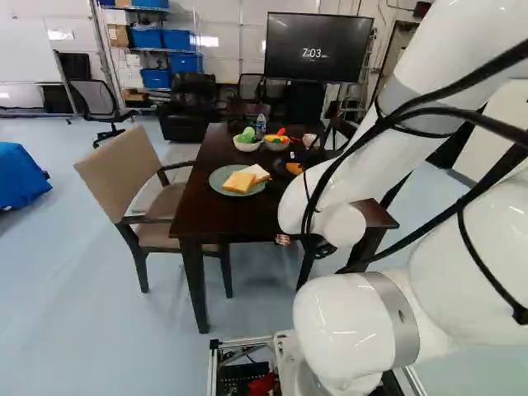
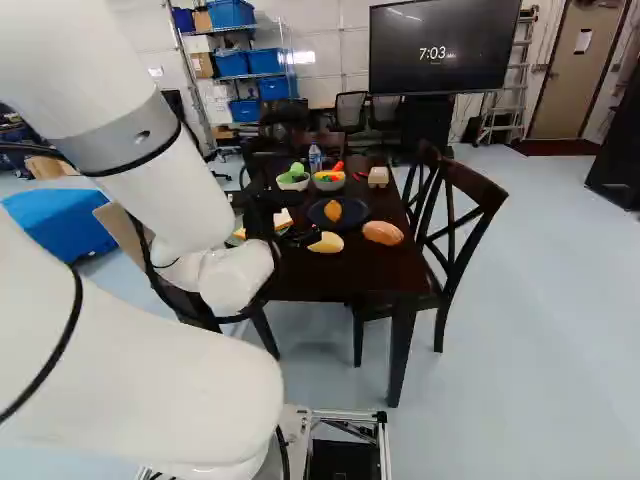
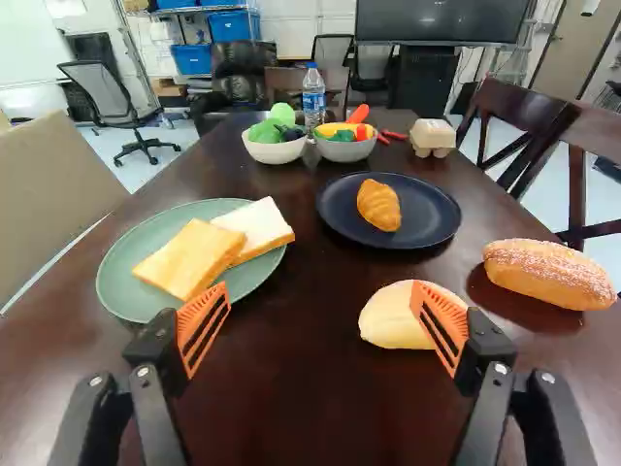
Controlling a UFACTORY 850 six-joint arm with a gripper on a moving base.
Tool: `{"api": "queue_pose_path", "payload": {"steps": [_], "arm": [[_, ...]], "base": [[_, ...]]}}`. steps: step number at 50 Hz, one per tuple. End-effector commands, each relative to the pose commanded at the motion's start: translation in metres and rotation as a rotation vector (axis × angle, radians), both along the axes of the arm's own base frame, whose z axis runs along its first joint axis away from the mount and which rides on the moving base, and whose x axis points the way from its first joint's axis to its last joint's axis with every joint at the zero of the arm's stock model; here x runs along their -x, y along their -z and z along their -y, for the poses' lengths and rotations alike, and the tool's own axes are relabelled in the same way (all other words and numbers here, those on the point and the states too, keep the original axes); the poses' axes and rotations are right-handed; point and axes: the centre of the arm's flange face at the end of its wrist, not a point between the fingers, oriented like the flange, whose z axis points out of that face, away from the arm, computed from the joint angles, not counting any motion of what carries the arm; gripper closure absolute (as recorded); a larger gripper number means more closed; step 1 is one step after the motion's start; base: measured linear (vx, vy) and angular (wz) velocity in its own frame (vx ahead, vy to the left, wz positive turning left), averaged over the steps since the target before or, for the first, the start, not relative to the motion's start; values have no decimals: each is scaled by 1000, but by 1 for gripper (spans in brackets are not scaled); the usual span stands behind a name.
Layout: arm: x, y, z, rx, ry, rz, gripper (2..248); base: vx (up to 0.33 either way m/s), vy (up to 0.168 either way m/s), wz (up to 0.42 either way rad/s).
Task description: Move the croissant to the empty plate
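Dark wood forms the tabletop [image 2: 345, 278], which occupies the middle of the right base view. The croissant [image 2: 333, 210] rests on the dark blue plate [image 2: 359, 211], just above the centre of that view. A green plate [image 1: 214, 181], above and left of centre in the left base view, carries two bread slices [image 1: 239, 182]. The claw [image 2: 300, 238] is positioned above the tabletop, near the centre of the right base view; its two fingers are spread wide with nothing gripped. In the wrist view, one orange pad [image 3: 441, 325] overlaps a pale roll [image 3: 393, 318], and contact cannot be determined. A longer roll [image 2: 383, 233] lies right of the dark blue plate in the right base view. Two filled bowls [image 2: 293, 182] and a water bottle [image 2: 315, 160] stand in its upper middle.
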Motion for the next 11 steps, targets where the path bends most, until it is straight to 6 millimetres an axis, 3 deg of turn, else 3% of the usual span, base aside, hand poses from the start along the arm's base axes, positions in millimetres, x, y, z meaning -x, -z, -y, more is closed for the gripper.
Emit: {"api": "queue_pose_path", "payload": {"steps": [11], "arm": [[0,0,0,0,0,0,3]], "base": [[0,0,0]]}}
